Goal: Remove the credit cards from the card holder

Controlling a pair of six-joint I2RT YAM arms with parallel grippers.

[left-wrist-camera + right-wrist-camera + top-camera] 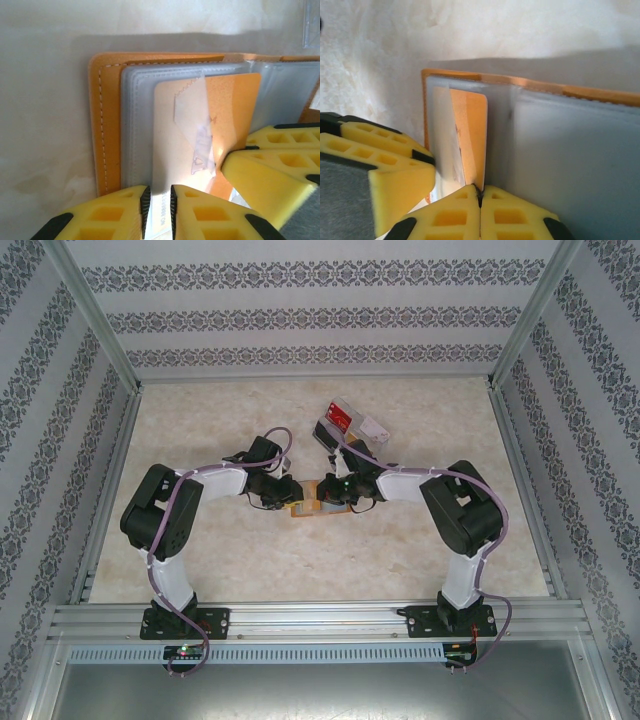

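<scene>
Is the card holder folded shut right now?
No, the card holder lies open on the table, its grey inner pockets and an orange card facing up.

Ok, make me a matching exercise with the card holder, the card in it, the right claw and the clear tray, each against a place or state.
Things:
1. card holder
2. orange card
3. right claw
4. clear tray

States:
A. fingers pressed together
B. on the far part of the table
C. lying open
D. partly under a see-through sleeve

Pairs: 1-C, 2-D, 3-A, 4-B.
</scene>
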